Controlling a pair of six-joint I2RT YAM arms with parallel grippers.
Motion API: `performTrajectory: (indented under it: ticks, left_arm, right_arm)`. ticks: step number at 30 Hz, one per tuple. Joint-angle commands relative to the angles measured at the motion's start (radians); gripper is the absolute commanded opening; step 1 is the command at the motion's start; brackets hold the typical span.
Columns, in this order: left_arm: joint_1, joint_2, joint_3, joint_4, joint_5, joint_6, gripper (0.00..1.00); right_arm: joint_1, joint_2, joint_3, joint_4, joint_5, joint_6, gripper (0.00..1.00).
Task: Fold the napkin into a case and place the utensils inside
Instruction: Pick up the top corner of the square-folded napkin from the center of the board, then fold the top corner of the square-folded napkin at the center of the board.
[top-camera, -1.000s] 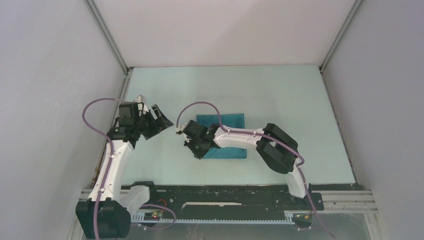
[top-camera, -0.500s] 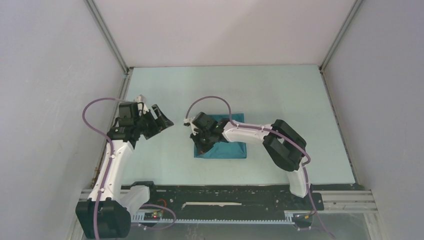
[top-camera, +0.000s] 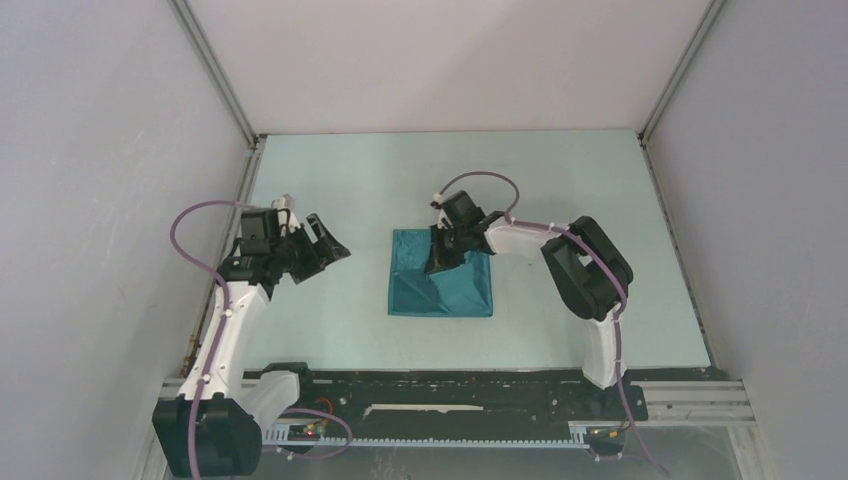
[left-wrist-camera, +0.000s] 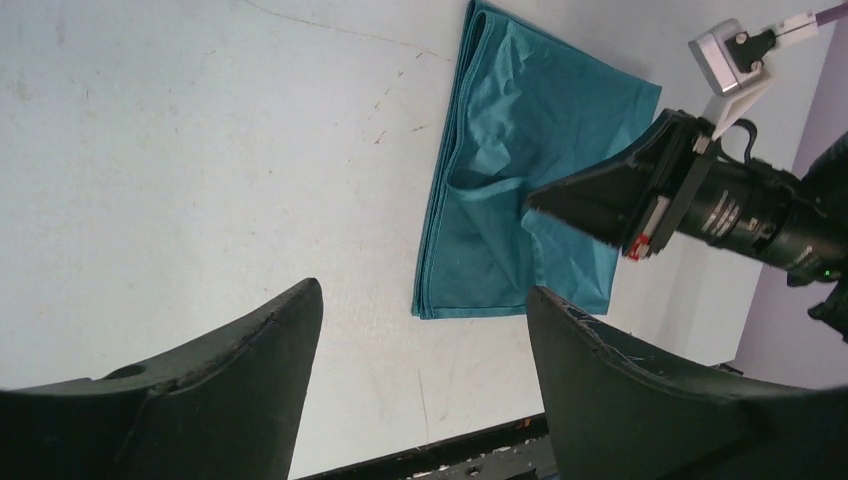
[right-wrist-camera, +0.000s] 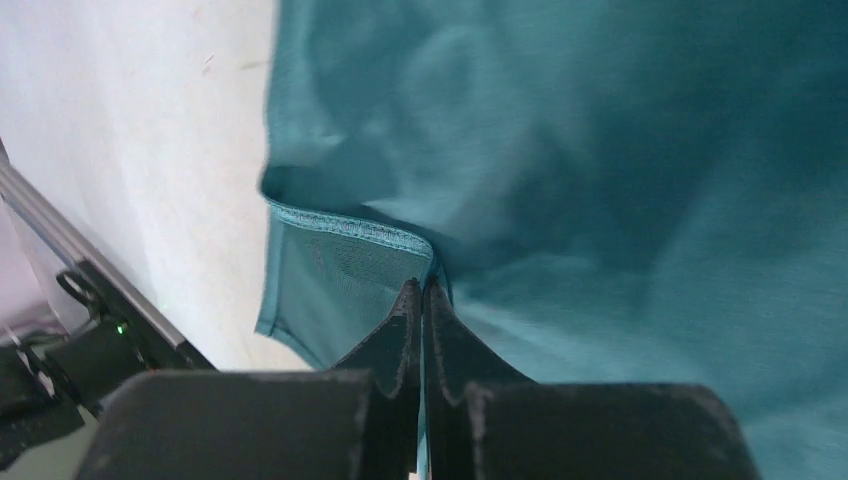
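Note:
The teal napkin (top-camera: 455, 292) lies folded in a rough square at mid table. My right gripper (top-camera: 441, 262) hangs over its far half, shut on a hemmed corner of the top layer, which rises diagonally from the near-left part. In the right wrist view the cloth edge (right-wrist-camera: 345, 228) is pinched between the closed fingers of the gripper (right-wrist-camera: 422, 285). My left gripper (top-camera: 327, 247) is open and empty, above bare table left of the napkin (left-wrist-camera: 505, 215); its wide jaws (left-wrist-camera: 422, 300) frame the cloth's near corner. No utensils or finished case are in view.
Pale walls enclose the table on the left, back and right, with metal posts (top-camera: 232, 100) at the corners. A black rail (top-camera: 450, 385) runs along the near edge by the arm bases. The right arm's elbow (top-camera: 590, 270) stands right of the napkin.
My right gripper closed on the napkin's near-left corner and drew it low toward the far right, peeling the top layer over. The left arm barely moved.

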Motion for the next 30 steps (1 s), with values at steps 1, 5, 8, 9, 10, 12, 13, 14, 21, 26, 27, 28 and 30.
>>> performTrajectory:
  ticks: [1, 5, 8, 9, 10, 12, 13, 14, 21, 26, 27, 28, 30]
  left_arm:
    - [0.009, -0.004, -0.003, 0.035, 0.038, -0.009, 0.81]
    - [0.01, 0.004, -0.006, 0.041, 0.048, -0.015, 0.81]
    - [0.01, 0.008, -0.008, 0.041, 0.052, -0.017, 0.82]
    - [0.011, 0.008, -0.008, 0.04, 0.053, -0.017, 0.81]
    - [0.009, 0.008, -0.008, 0.04, 0.053, -0.017, 0.81]
    - [0.01, 0.009, -0.009, 0.04, 0.055, -0.018, 0.81]
    - [0.01, 0.009, -0.01, 0.041, 0.055, -0.019, 0.82]
    - [0.01, 0.009, -0.009, 0.042, 0.056, -0.02, 0.81]
    - [0.01, 0.009, -0.009, 0.042, 0.06, -0.023, 0.81]
    - [0.01, 0.011, -0.011, 0.043, 0.063, -0.023, 0.82]
    - [0.01, 0.012, -0.01, 0.043, 0.064, -0.023, 0.82]
    - [0.01, 0.012, -0.011, 0.045, 0.064, -0.024, 0.82]
    - [0.01, 0.012, -0.011, 0.045, 0.066, -0.024, 0.82]
  right_arm:
    - [-0.064, -0.052, -0.029, 0.066, -0.012, 0.081, 0.0]
    - [-0.122, -0.055, -0.033, 0.065, 0.018, 0.09, 0.0]
    - [-0.154, -0.065, -0.033, 0.053, 0.043, 0.088, 0.0]
    - [-0.165, -0.069, -0.033, 0.049, 0.052, 0.084, 0.0]
    - [-0.171, -0.072, -0.032, 0.042, 0.064, 0.081, 0.0]
    - [-0.189, -0.078, -0.033, 0.034, 0.076, 0.077, 0.0]
    - [-0.197, -0.079, -0.033, 0.031, 0.078, 0.074, 0.0]
    - [-0.203, -0.08, -0.033, 0.029, 0.085, 0.072, 0.0]
    - [-0.249, -0.105, -0.033, 0.009, 0.12, 0.043, 0.0]
    - [-0.279, -0.113, -0.033, -0.006, 0.132, 0.026, 0.0]
    - [-0.284, -0.114, -0.033, -0.006, 0.133, 0.023, 0.0]
    - [-0.29, -0.114, -0.033, -0.008, 0.134, 0.02, 0.0]
    - [-0.299, -0.118, -0.033, -0.013, 0.142, 0.016, 0.0]
